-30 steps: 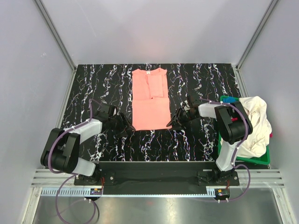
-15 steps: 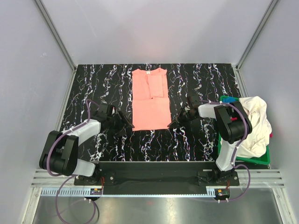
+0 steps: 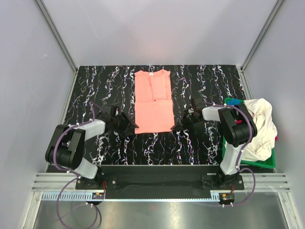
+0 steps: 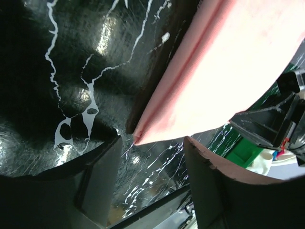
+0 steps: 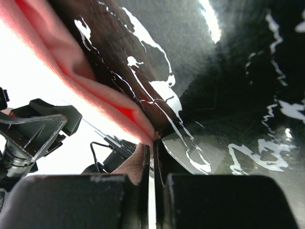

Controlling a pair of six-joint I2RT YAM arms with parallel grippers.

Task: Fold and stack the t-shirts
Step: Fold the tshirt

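The pink shirt is laid centrally on the bench, long axis top to bottom. Its lower right corner is pinched in the closed right tool; the lower left is straddled, ungripped, by the open left tool.

Two arms, one salmon t-shirt, one cream t-shirt (heaped), one green basket.

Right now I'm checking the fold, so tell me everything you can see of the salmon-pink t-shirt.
The salmon-pink t-shirt, soft cloth, lies flat on the table, folded lengthwise into a narrow strip, white neck label at the far end. The right gripper is shut on its near right corner; the left gripper stands open around the near left corner.
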